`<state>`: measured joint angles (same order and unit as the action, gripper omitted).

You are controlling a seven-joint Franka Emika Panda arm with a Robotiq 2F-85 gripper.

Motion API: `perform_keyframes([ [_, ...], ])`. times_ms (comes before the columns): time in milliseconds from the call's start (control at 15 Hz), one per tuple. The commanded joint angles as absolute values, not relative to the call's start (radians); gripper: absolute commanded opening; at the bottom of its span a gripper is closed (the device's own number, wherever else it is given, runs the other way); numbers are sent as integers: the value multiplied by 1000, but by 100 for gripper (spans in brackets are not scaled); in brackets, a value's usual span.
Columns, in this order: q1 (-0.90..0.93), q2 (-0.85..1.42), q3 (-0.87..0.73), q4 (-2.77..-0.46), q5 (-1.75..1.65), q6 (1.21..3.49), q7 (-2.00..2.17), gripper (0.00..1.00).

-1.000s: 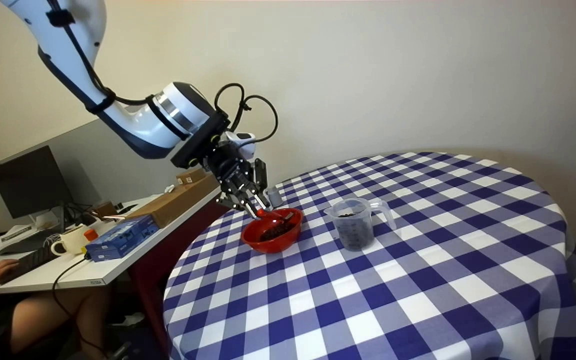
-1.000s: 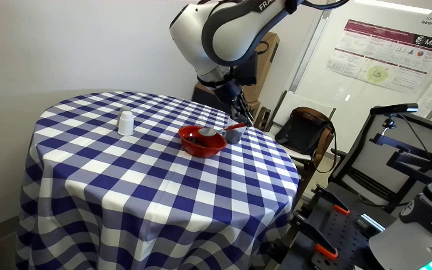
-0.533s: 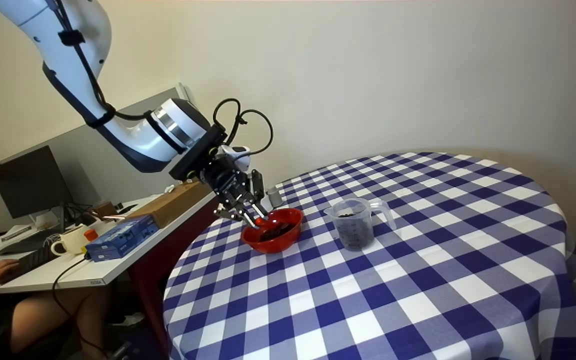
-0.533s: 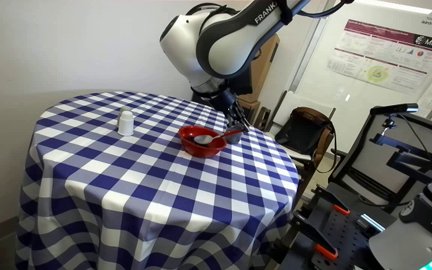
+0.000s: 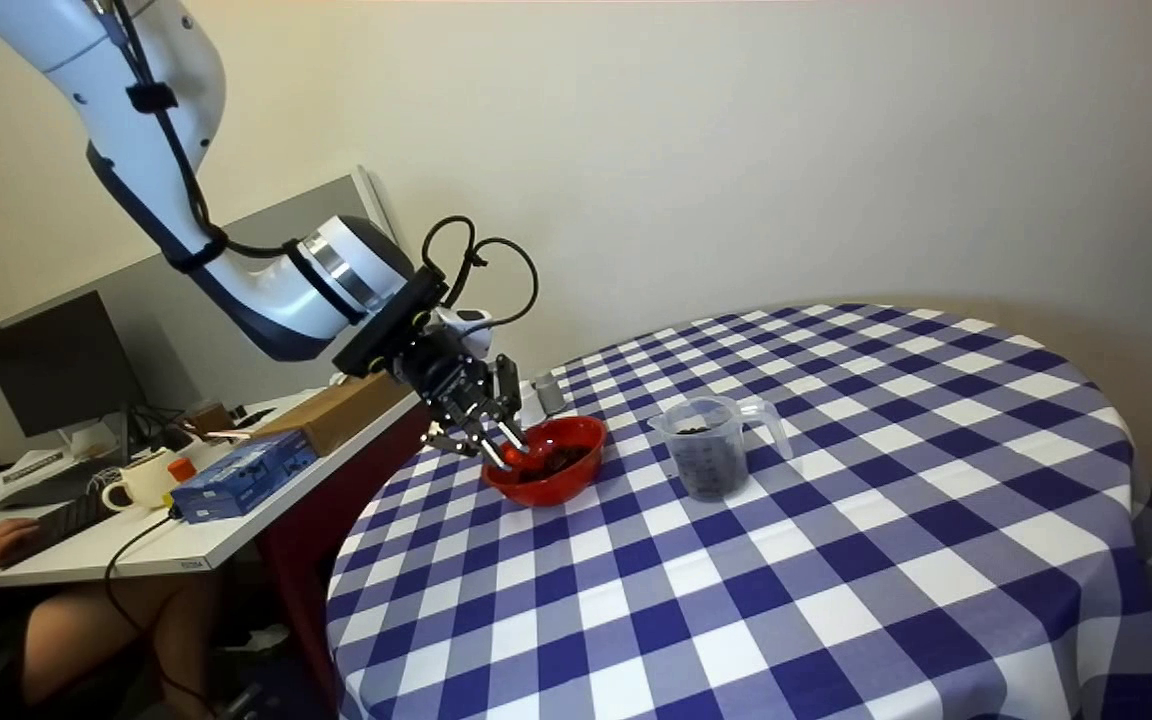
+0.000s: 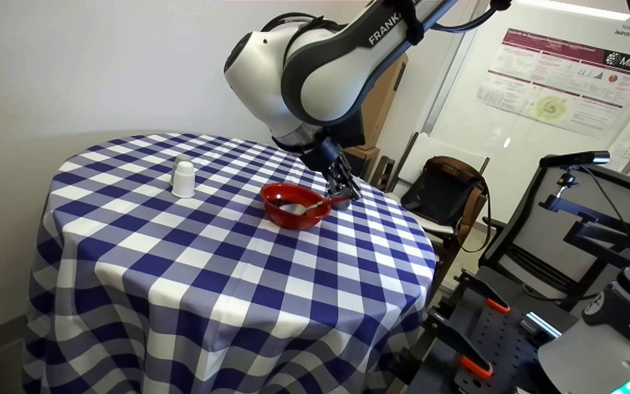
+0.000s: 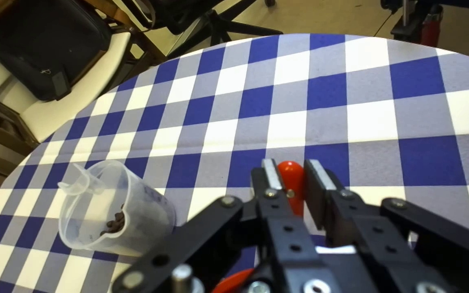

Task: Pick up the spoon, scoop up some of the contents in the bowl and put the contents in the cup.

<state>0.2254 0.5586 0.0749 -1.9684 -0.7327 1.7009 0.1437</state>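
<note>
I have the gripper (image 7: 292, 167) clamped on the spoon (image 6: 294, 209) by its red handle; the spoon slants down, its head inside the red bowl (image 6: 293, 222). I can't tell whether the head touches the dark bits (image 5: 562, 458) lying there. Near the bowl, not touching it, the clear measuring cup (image 7: 149, 219), brown bits (image 7: 115, 224) inside, stands upright on the checked tablecloth (image 7: 371, 122). Past the tablecloth's edge, a black bag (image 7: 43, 40) rests on a chair (image 7: 80, 95).

The tablecloth (image 5: 806, 520) is bright; the spoon (image 7: 293, 181) glints; beneath the desk (image 5: 176, 545) it's dark.
</note>
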Motion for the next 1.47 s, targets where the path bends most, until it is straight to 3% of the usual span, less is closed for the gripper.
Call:
perform_keyframes([
  [0,223,574,89,-1970,-730,1701,142,7],
  [1400,78,495,107,-1933,-113,1745,-33,6],
])
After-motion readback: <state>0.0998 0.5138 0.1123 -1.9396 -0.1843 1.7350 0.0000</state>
